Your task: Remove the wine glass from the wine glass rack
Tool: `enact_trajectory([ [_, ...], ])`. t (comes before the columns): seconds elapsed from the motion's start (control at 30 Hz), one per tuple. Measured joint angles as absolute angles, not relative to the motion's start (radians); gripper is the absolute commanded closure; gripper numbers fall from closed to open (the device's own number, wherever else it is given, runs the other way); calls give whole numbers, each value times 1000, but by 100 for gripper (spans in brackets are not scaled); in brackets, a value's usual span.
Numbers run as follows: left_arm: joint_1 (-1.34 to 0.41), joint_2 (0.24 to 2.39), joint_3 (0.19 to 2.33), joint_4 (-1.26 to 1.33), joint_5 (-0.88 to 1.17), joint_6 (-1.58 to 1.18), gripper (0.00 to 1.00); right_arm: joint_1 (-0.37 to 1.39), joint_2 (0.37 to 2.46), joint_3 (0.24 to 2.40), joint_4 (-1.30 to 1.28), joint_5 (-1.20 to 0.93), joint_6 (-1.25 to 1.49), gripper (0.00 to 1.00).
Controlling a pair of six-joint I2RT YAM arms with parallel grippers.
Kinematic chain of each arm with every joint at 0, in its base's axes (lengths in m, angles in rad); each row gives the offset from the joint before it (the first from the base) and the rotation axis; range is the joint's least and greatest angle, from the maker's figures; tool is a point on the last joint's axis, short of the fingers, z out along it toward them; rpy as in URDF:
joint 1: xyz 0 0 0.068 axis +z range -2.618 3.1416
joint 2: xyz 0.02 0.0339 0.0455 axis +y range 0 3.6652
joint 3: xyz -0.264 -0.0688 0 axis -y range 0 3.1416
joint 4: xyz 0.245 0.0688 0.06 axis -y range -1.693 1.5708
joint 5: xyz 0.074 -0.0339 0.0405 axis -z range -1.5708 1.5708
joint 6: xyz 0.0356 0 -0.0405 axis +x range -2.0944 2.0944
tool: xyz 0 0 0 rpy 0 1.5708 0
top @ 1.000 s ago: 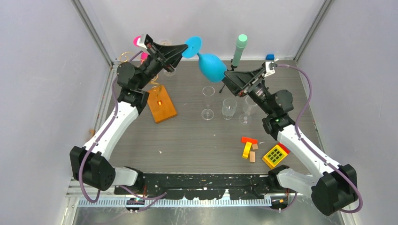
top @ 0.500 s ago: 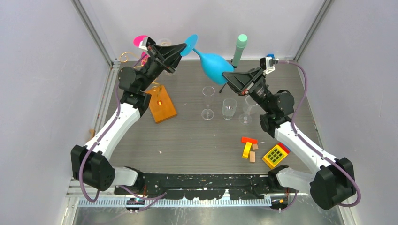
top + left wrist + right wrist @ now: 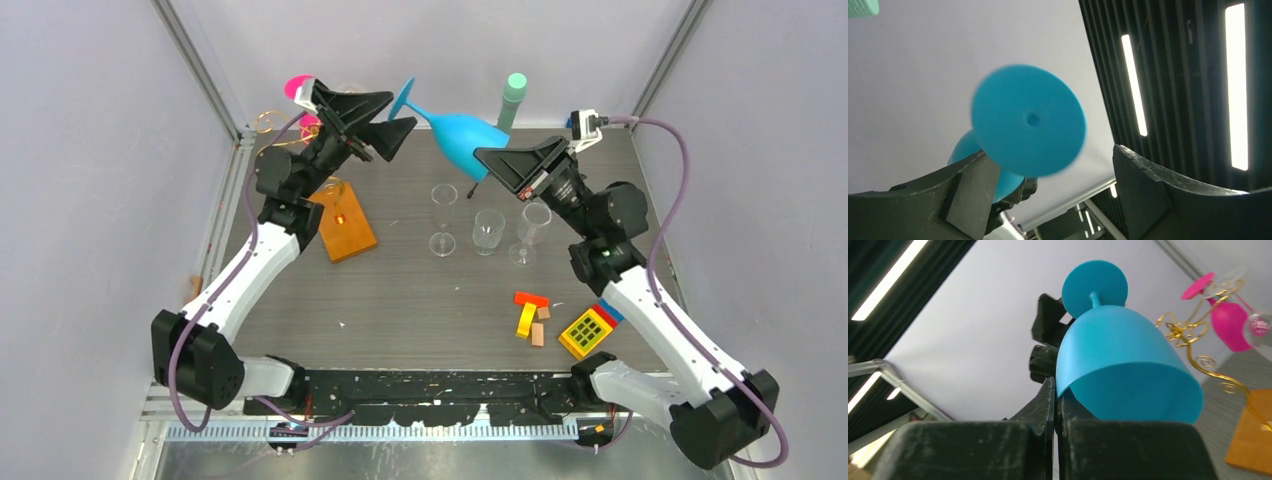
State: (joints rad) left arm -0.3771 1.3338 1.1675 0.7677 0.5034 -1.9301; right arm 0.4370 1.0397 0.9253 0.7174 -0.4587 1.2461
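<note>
Three clear stemmed glasses (image 3: 488, 232) stand on the grey table (image 3: 400, 290) below the right end effector (image 3: 480, 154). The gold wire wine glass rack (image 3: 348, 232), on an orange wooden base, stands beneath the left end effector (image 3: 402, 110). Right end effector: fingers pressed together, pinching the rim of the turquoise opaque wine glass (image 3: 462, 135), held airborne on its side, off the rack. Left end effector: fingers spread, the glass's round foot just ahead of them; contact indeterminable. A pink wine glass (image 3: 1228, 322) hangs on the rack beyond.
</note>
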Motion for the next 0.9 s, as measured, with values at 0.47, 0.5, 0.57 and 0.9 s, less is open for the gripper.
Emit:
enact_trajectory([
  [0.47, -377, 1126, 1060, 370, 712, -1209, 7, 437, 930, 1407, -486, -7, 579, 100],
  [0.5, -377, 1110, 1068, 296, 712, -1140, 7, 437, 940, 1441, -566, 38, 551, 100],
  [0.57, -377, 1083, 1093, 145, 706, -1005, 7, 437, 968, 1494, -692, 124, 513, 100],
  [0.9, -377, 986, 1133, -250, 612, -642, 6, 378, 1255, 1651, -1058, 478, 474, 100],
])
